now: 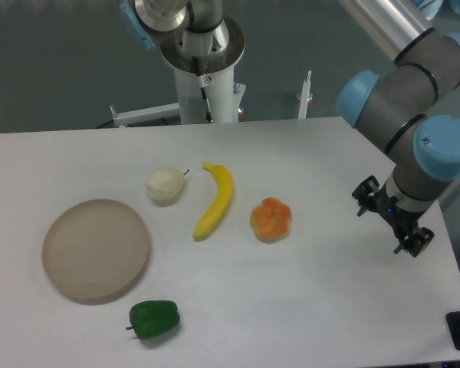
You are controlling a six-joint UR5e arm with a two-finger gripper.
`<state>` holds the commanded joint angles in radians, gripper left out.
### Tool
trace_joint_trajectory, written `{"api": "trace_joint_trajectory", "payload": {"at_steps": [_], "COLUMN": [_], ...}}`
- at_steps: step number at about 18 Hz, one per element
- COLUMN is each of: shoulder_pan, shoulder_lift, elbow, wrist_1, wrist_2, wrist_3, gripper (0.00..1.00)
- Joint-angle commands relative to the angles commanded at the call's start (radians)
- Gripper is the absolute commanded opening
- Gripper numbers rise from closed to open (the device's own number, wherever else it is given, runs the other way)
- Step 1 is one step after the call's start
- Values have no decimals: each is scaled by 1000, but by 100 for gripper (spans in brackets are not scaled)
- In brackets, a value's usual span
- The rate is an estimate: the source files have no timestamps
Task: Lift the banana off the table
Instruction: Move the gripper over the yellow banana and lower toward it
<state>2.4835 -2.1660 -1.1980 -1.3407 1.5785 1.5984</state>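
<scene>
Overhead-oblique view of a white counter [307, 307] with rounded corners. The banana [215, 201] lies flat near the centre of the counter, its long axis running from upper right to lower left, with the dark stem tip at the upper end. A pale cream pear [164, 186] sits just to its left, near but not touching. A round orange lobed fruit [271, 219] rests to the right of the banana, apart from it. A round beige plate [96, 248] occupies the left part of the counter, and a green bell pepper [154, 319] lies below it, close to the front edge. The arm enters from the upper right; its grey links and blue joint caps bend down toward the right side of the counter. The gripper [387, 218] hangs there, well apart from the banana and beyond the orange fruit. Its dark fingers hold nothing; whether they stand wide or narrow cannot be told from this angle.
</scene>
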Motion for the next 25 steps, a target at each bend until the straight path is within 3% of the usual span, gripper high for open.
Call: {"api": "trace_joint_trajectory", "payload": {"at_steps": [9,12,16,18,20,25], "shoulder_pan": [-32,-86,-175,-210,-262,-319], "shoulder_lift": [26,90,123,170,204,190], "elbow": [-31,-106,-201,-290,-337,-386], "wrist_1": [-12,-23,-21,-17,-14,-6], "wrist_2": [-2,-9,-81,-86,-92,-89], "wrist_3": [-23,-79,-169,-214,-286,-409], "gripper": [100,100,100,100,100,100]}}
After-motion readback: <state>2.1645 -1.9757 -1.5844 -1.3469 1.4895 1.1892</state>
